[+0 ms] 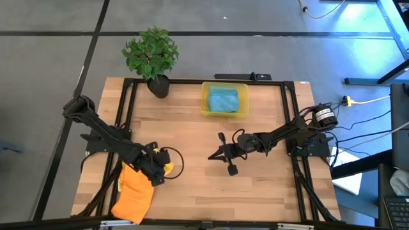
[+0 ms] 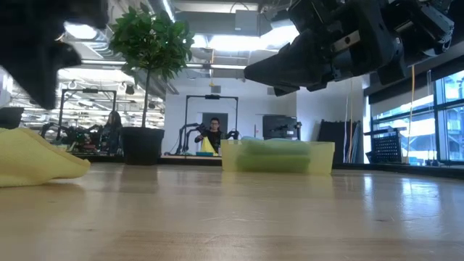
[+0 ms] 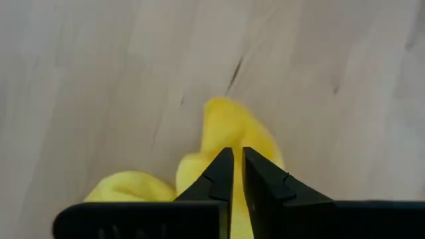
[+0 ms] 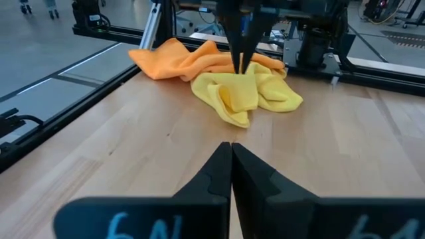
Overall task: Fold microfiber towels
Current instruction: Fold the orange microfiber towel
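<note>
L gripper (image 3: 234, 174) is down over the yellow towel (image 3: 229, 143) at the table's (image 1: 192, 121) front-left; fingers look nearly together, tips right at a raised fold, but can't tell if they actually pinch it. Orange towel (image 1: 132, 191) lies crumpled just beside it, nearer the front edge. R gripper (image 4: 230, 159) hangs mid-table, clenched, nothing in it. Teal-blue towel (image 1: 223, 99) sits in the yellow bin (image 1: 206, 102) at the back, near a potted plant (image 1: 151, 54).

Even indoor light, some glare and soft focus

Blue glare washes the high view's upper right; ceiling lamps (image 2: 239, 40) glow top centre in the low view, where the near table (image 2: 232, 217) blurs across the bottom.
</note>
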### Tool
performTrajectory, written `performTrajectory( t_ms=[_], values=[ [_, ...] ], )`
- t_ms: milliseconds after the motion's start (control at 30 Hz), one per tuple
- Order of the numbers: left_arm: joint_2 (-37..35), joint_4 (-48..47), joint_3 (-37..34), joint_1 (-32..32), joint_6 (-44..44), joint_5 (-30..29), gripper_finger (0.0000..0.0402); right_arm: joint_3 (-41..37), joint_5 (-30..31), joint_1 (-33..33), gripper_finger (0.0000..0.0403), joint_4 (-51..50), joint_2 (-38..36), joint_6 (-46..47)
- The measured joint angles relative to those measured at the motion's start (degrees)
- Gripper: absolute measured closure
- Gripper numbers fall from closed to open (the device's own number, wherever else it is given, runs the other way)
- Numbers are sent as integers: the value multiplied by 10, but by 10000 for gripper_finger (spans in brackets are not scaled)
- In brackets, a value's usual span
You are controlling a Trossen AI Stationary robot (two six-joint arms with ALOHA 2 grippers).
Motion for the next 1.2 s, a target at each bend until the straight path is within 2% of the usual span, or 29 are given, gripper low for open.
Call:
performTrajectory(
  t_ms=[133, 300, 500, 967, 1200],
  values=[
    [1, 0, -17, -1, -11, 33, 350, 0, 0, 0, 389, 0, 0, 0],
    [1, 16, -17, -12, -21, 45, 298, 0, 0, 0, 389, 0, 0, 0],
    [1, 17, -18, -36, -78, 54, 253, 0, 0, 0, 389, -1, 0, 2],
    [22, 0, -18, -99, -162, 44, 246, 0, -1, 0, 389, 3, 0, 11],
    [76, -1, -19, -99, -179, 126, 246, 0, -2, 0, 389, 4, 0, 11]
  ],
)
